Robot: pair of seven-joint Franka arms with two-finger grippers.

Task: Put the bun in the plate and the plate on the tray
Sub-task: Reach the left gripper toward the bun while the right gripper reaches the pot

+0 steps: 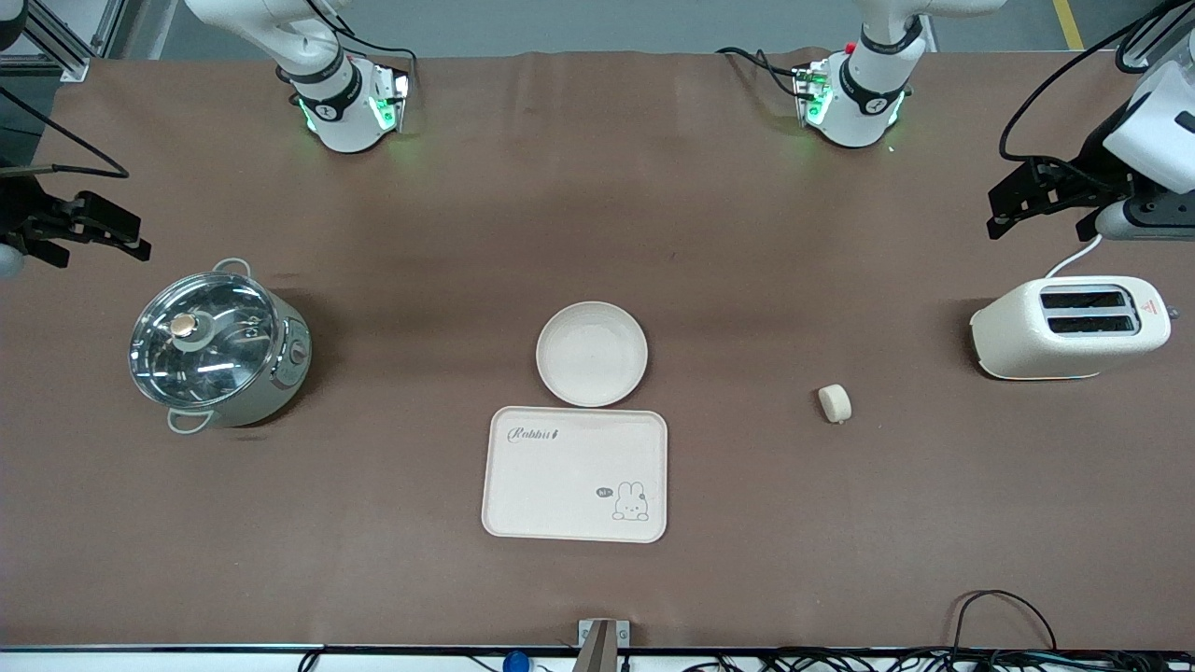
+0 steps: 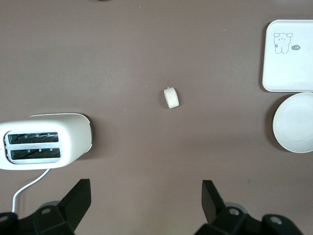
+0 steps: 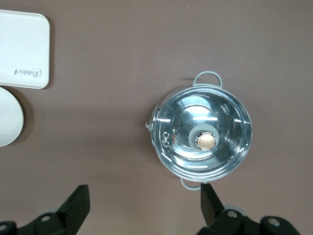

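Front view, nothing done yet as I read it: tray (image 1: pixel 574 474) bare, nearest the camera; plate (image 1: pixel 591 353) empty, touching its farther edge; bun (image 1: pixel 835 403) alone on the cloth toward the toaster (image 1: pixel 1070 327). Both steps remain. Left gripper (image 1: pixel 1046 201) and right gripper (image 1: pixel 79 231) wait spread wide, holding nothing, arms cropped by frame edges.

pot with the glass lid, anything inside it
Through the glass lid of the pot, only glare and the shiny bare-looking metal inside show. The lid's knob and reflections cover parts of the bottom, so contents there cannot be ruled out.
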